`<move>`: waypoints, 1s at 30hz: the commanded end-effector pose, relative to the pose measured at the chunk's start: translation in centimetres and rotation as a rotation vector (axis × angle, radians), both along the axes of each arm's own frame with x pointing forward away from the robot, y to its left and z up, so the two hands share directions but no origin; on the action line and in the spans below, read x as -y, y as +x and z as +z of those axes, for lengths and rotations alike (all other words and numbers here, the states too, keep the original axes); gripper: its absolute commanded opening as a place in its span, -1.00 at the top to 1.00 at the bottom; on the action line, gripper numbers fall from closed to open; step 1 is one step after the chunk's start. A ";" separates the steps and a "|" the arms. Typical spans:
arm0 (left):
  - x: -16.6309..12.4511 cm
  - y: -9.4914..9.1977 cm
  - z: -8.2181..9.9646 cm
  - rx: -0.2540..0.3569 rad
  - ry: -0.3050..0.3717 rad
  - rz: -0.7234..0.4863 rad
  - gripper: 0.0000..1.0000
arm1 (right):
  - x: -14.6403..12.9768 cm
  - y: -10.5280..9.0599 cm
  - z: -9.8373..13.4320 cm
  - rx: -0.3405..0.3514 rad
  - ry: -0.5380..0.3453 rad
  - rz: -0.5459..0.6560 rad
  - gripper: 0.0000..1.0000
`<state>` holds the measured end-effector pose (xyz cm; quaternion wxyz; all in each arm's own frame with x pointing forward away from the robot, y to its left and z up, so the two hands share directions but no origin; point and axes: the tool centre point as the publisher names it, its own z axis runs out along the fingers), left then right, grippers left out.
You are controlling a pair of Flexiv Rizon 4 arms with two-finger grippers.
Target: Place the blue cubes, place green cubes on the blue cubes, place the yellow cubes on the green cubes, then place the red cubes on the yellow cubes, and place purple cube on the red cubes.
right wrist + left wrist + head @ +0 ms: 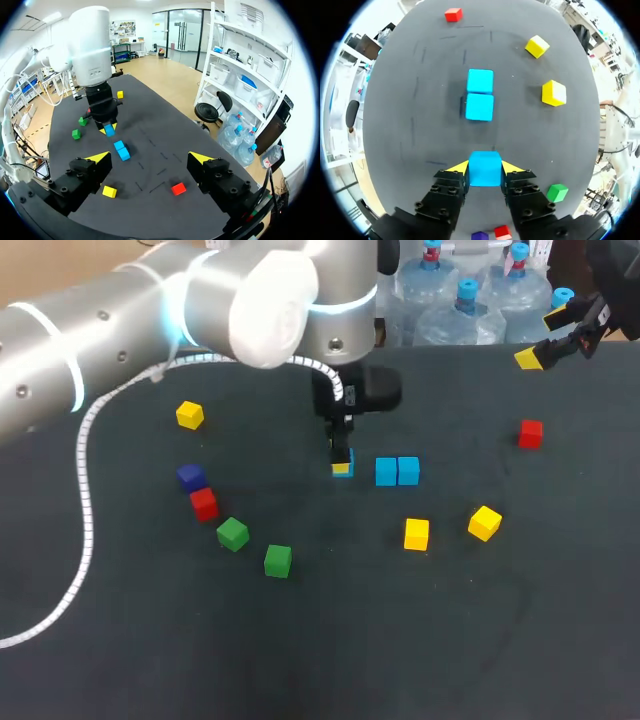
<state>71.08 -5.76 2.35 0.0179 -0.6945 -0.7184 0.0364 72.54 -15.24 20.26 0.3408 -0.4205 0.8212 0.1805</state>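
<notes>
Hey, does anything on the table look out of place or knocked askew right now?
Nothing stands out. The left gripper is shut on a blue cube near the pair of blue cubes. The other cubes lie scattered on the table, a few turned at angles, none visibly damaged.

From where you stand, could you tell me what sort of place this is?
Probably a robot test bench: dark table strewn with coloured cubes, left gripper shut on a blue cube.

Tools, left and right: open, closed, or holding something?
Left tool: closed on a blue cube.
Right tool: open, holding nothing.
</notes>
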 end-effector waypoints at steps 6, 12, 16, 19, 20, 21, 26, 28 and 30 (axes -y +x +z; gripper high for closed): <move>1.4 1.1 -0.6 -0.068 0.015 0.003 1.00 | 0.0 -0.1 0.0 0.001 0.000 -0.001 -1.00; 1.7 0.9 -1.2 -0.069 0.001 -0.011 1.00 | 0.0 -0.1 0.0 0.001 0.000 -0.001 -1.00; 1.9 0.9 -1.6 -0.045 -0.010 -0.037 1.00 | 0.0 -0.1 0.0 0.001 0.000 -0.001 -1.00; 2.0 0.9 -1.7 -0.035 -0.020 -0.041 1.00 | 0.0 -0.1 0.0 0.001 0.000 -0.001 -1.00; 2.0 0.9 -1.7 -0.033 -0.026 -0.040 1.00 | 0.0 -0.1 0.0 0.001 0.000 -0.001 -1.00; 1.9 0.9 -1.7 -0.032 -0.032 -0.040 1.00 | 0.0 -0.1 0.0 0.001 0.000 -0.001 -1.00; 1.7 0.6 -2.0 -0.031 -0.049 -0.043 1.00 | 0.0 -0.1 0.0 0.001 0.000 -0.001 -1.00; 1.5 0.5 -2.2 -0.034 -0.052 -0.044 1.00 | 0.0 -0.1 0.0 0.001 0.000 -0.001 -1.00; 1.4 0.4 -2.3 -0.034 -0.056 -0.045 1.00 | 0.0 -0.1 0.0 0.001 0.000 -0.001 -1.00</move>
